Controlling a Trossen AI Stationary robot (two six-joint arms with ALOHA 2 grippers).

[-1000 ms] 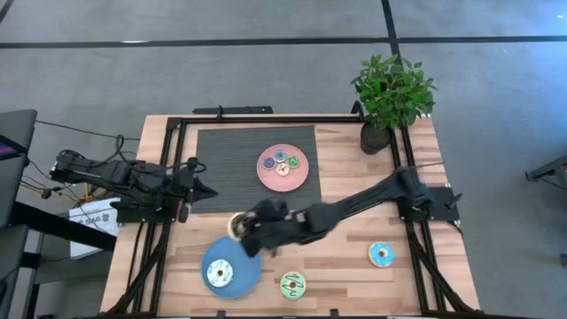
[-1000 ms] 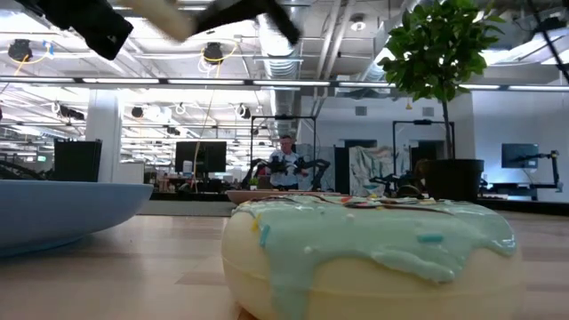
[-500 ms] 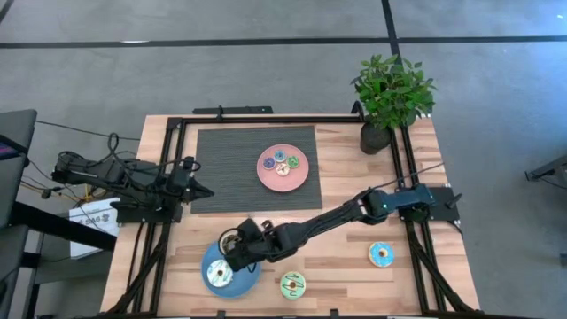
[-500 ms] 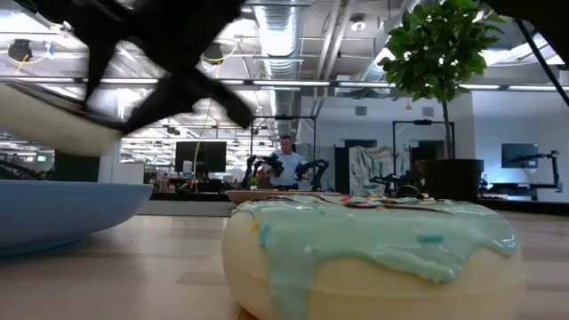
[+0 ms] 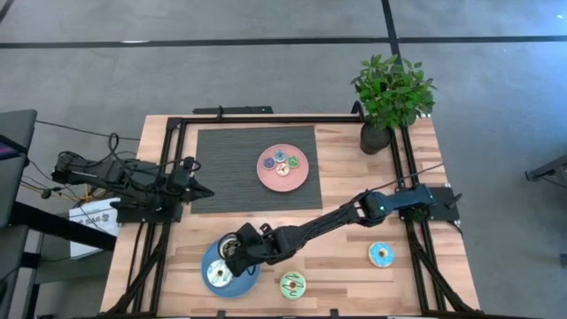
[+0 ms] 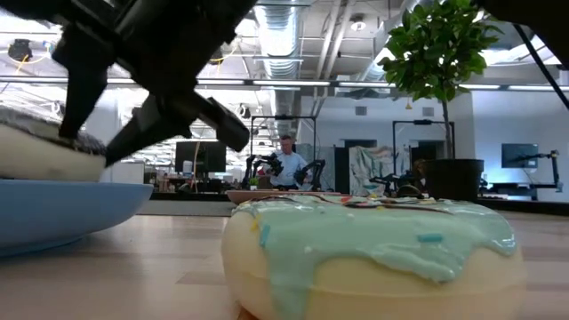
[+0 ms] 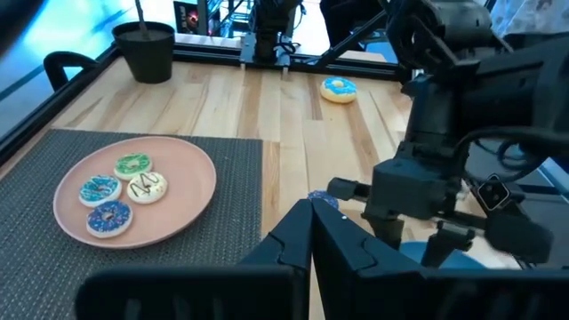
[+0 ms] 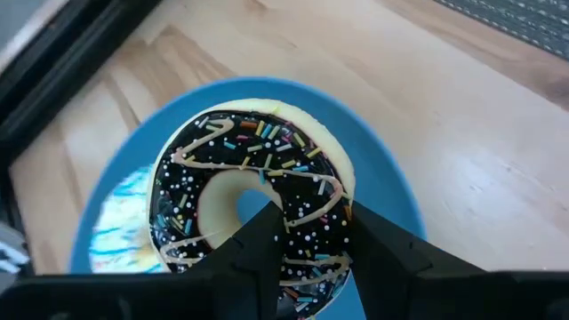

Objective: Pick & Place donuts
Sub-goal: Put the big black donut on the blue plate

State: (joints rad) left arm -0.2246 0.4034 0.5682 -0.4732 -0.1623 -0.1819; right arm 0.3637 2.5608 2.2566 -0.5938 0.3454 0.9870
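My right gripper (image 5: 234, 252) reaches over the blue plate (image 5: 246, 282) near the table's near-left corner and is shut on a cream donut (image 8: 253, 191) with dark sprinkled icing. That donut sits low on the blue plate (image 8: 382, 187), beside a white-and-blue iced donut (image 8: 129, 209) lying flat on it. In the low view the donut (image 6: 36, 151) meets the plate's rim (image 6: 62, 209). A lime green donut (image 5: 292, 284) and a light blue donut (image 5: 381, 254) lie flat on the wood. My left gripper (image 5: 205, 190) waits shut at the mat's left edge. My right gripper holds the dark-iced donut by the ring's section nearest its wrist (image 8: 311, 236). One finger (image 8: 262, 227) stands in the hole and the other finger (image 8: 373, 236) outside the ring. The fingers come slanting down from the table's right. The donut lies flat, low on the blue plate.
A pink plate (image 5: 302, 177) with four small donuts sits on the dark mat (image 5: 226, 164). A potted plant (image 5: 390, 93) stands at the far right corner. Black frame rails run along both table sides. Bare wood lies between the plates.
My right gripper has carried the dark-iced donut toward the table's near edge and down, from above the bare wood beside the mat to the blue plate. In the low view the donut has sunk to the plate's rim.
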